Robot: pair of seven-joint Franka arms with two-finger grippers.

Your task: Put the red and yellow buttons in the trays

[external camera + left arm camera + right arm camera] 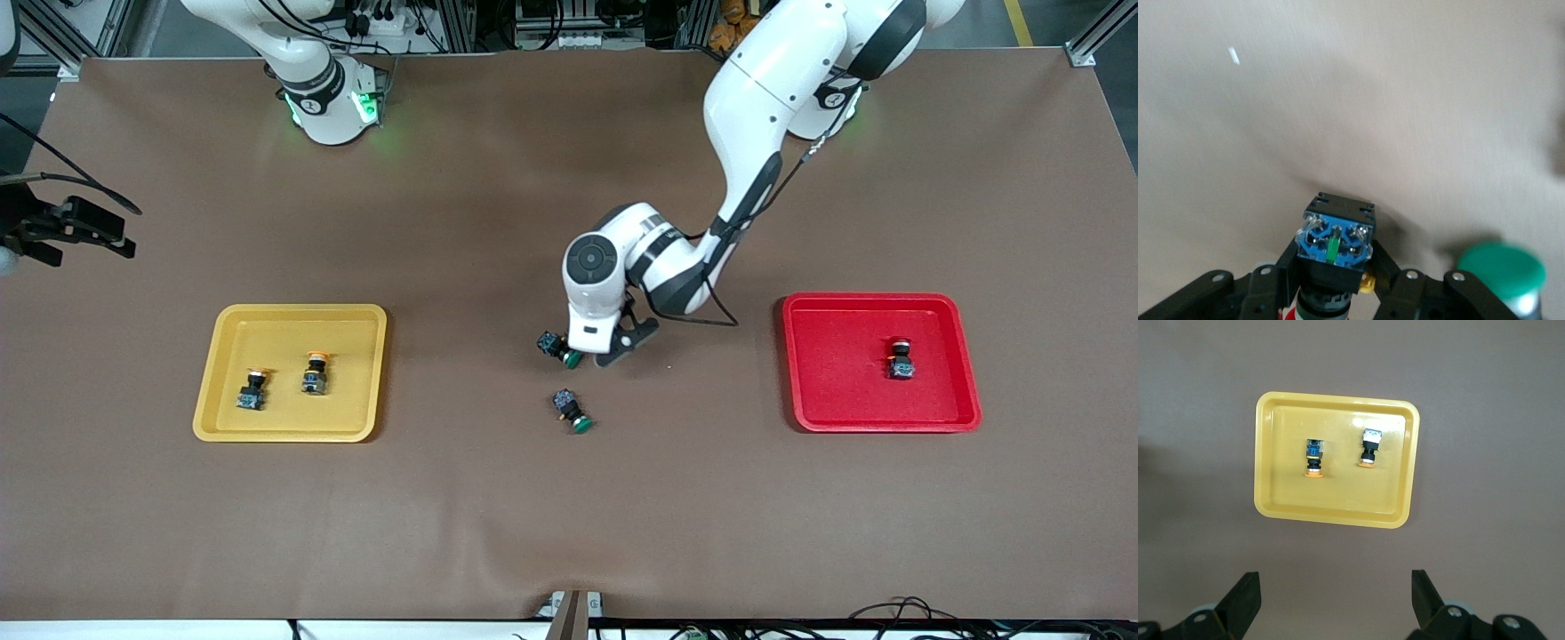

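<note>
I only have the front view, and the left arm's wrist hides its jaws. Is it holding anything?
Observer: Yes. The left gripper is shut on a button with a blue and black body.
Operator: Not the green one beside it?
Observer: No. The green-capped button lies on the table beside the jaws, outside them. A bit of red shows low on the held one.
Operator: And the right jaws?
Observer: The right gripper is open and empty, facing the yellow tray.
</note>
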